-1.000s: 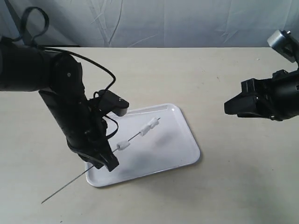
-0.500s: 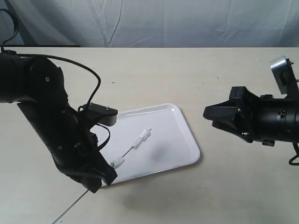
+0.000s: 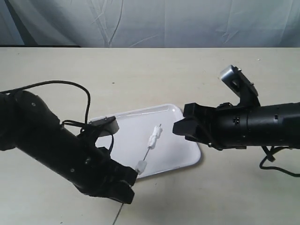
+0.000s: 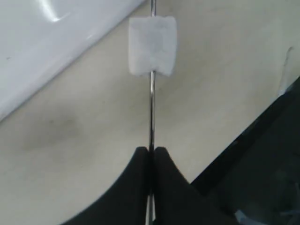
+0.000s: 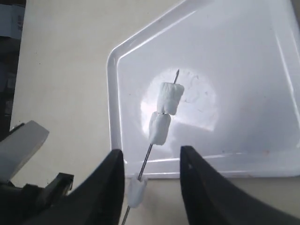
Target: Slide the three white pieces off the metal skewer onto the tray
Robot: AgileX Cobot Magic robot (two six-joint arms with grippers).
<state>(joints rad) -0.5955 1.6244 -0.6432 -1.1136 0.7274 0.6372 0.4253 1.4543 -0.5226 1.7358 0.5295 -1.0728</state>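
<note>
Left claw clamped on metal skewer; right claw apart beside tray rim; lowest white piece past rim.

The metal skewer juts forward from the left claw over the tray, which lies between that claw and the right claw; one white piece sits just ahead of the left claw, two more white pieces touching each other in front of the right claw, near the skewer's tip

left gripper: clamping metal skewer
white pieces: sitting threaded, two near tip
right gripper: hovering beside tray, right rim
</note>
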